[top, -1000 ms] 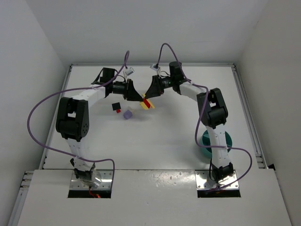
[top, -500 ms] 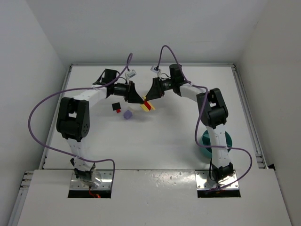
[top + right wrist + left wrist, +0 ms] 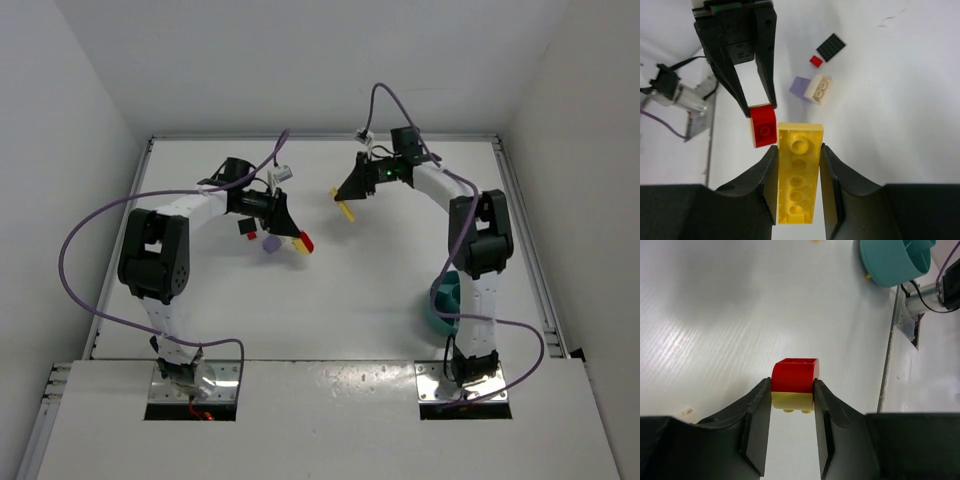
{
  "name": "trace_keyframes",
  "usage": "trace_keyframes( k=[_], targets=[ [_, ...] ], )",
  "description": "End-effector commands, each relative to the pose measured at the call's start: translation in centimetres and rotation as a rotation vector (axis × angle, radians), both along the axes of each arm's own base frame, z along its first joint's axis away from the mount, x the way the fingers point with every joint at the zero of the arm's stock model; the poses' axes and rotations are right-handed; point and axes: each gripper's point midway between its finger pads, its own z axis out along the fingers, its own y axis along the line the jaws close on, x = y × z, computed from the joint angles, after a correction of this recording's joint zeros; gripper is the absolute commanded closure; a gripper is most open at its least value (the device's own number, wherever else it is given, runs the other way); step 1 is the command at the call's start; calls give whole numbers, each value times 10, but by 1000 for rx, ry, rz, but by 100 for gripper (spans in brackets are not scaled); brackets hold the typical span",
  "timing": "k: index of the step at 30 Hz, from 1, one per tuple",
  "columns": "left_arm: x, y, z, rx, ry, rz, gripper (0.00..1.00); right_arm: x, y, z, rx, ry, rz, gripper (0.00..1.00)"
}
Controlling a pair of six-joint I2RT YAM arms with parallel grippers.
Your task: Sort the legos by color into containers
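My left gripper is shut on a red brick stacked on a pale yellow brick, held above the table. My right gripper is shut on a long yellow brick, seen from its underside, held just right of the red brick. A lavender brick lies against a cream brick on the table, near a tiny red brick. The teal bowl stands at the near right, partly hidden by the right arm; it also shows in the left wrist view.
A black flat plate lies by the tiny red brick. In the top view the lavender brick and the black piece lie under the left arm's wrist. White walls close in the table on three sides.
The two grippers have drawn apart. The long yellow brick has come away from the red stack and moved right with my right gripper. My left gripper shifted slightly nearer with the red stack.
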Motion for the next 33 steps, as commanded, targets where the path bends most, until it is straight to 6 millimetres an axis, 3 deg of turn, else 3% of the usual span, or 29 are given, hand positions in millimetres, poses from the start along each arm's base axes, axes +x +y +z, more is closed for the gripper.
trace_keyframes(
  k=[1, 5, 6, 11, 12, 16, 17, 19, 20, 21, 22, 26, 33],
  targets=[
    [-8, 6, 13, 2, -58, -48, 100, 4, -20, 41, -57, -228, -36, 100],
    [0, 12, 17, 21, -103, -36, 100, -12, -57, 50, -110, -271, -83, 100],
    [2, 12, 20, 20, -122, -39, 100, -30, -64, 53, -120, -266, -81, 100],
    [13, 13, 28, 15, -142, -26, 100, -58, -99, 60, -178, -384, -241, 100],
    [16, 13, 33, 12, -146, -21, 100, -64, -104, 48, -199, -407, -282, 100],
    [23, 10, 43, -2, -167, -21, 100, -83, -131, 55, -245, -495, -430, 100],
    [25, 6, 44, -3, -171, -30, 100, -94, -133, 43, -263, -476, -441, 100],
    [27, 6, 47, -5, -182, -30, 100, -102, -146, 52, -285, -519, -509, 100],
    [28, 5, 50, -7, -183, -26, 100, -111, -149, 42, -301, -506, -521, 100],
    [28, 5, 50, -7, -183, -26, 100, -113, -158, 49, -318, -537, -574, 100],
    [31, 5, 50, -7, -183, -26, 100, -121, -161, 40, -335, -513, -594, 100],
    [31, 5, 50, -7, -183, -26, 100, -129, -184, 47, -400, -548, -736, 100],
    [31, 5, 50, -7, -183, -26, 100, -144, -207, 36, -463, -457, -872, 100]
  ],
)
